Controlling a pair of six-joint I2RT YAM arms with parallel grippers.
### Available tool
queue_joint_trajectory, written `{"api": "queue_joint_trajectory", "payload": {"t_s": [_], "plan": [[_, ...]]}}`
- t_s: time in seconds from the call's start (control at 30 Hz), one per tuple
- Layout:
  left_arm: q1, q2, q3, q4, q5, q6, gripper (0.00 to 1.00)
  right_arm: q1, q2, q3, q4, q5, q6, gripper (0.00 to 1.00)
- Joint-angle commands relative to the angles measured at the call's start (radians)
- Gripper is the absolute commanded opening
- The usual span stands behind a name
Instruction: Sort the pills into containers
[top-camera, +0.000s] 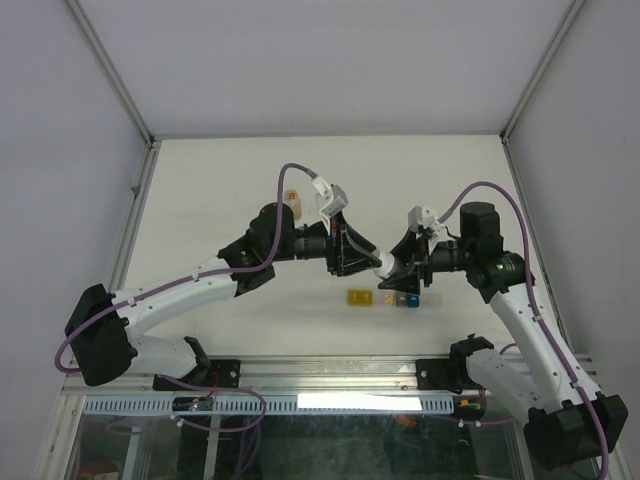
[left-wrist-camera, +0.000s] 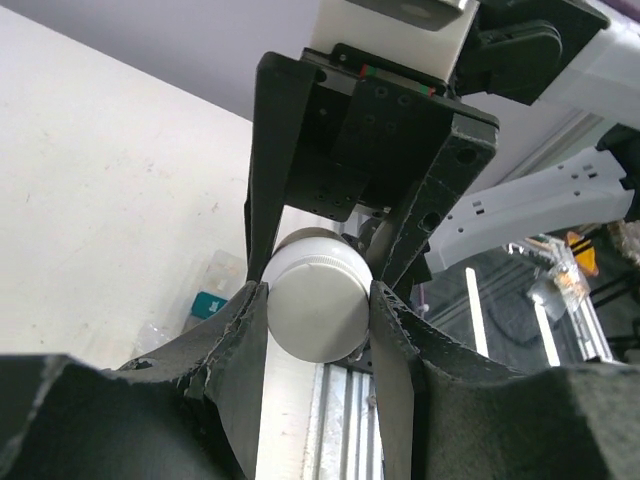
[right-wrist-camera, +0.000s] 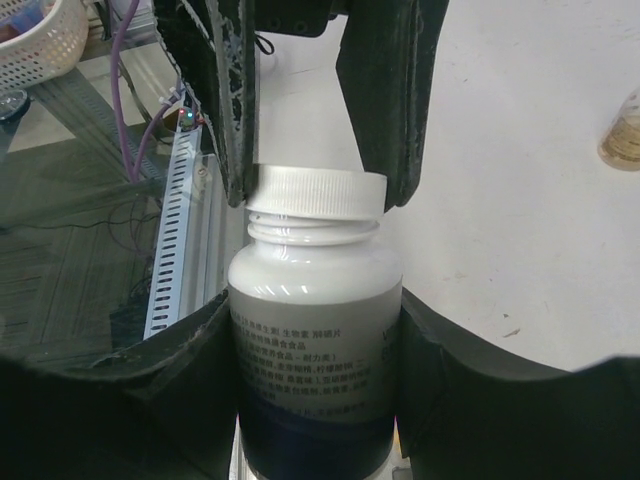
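Note:
A white pill bottle with a printed label is held in the air between my two grippers, above the table's near middle. My right gripper is shut on the bottle's body. My left gripper is shut on the bottle's white ribbed cap, and bare neck threads show under the cap. The containers lie on the table just below the grippers as a short strip: yellow on the left, blue-teal in the middle, clear on the right. The teal box also shows in the left wrist view. No loose pills are visible.
A small round amber bottle stands on the table behind the left arm; it also shows in the right wrist view. A metal rail runs along the table's near edge. Grey walls enclose the table on three sides.

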Motion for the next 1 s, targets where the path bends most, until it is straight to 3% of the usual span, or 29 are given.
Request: {"api": "queue_joint_trajectory", "payload": {"t_s": [0.0, 0.37, 0.53, 0.67, 0.97], "plan": [[-0.037, 0.054, 0.045, -0.135, 0.193, 0.251, 0.24, 0.010, -0.013, 0.020, 0.147, -0.081, 0.026, 0.00], [-0.028, 0.164, 0.162, -0.404, 0.381, 0.742, 0.26, 0.007, -0.021, 0.018, 0.147, -0.081, 0.026, 0.00], [0.025, 0.172, 0.209, -0.441, 0.450, 0.796, 0.27, 0.006, -0.028, 0.019, 0.143, -0.081, 0.021, 0.00], [0.043, 0.157, 0.227, -0.429, 0.427, 0.795, 0.39, 0.003, -0.032, 0.018, 0.141, -0.085, 0.018, 0.00], [0.045, 0.071, 0.194, -0.297, 0.278, 0.685, 0.78, 0.001, -0.032, 0.017, 0.139, -0.083, 0.015, 0.00]]}}
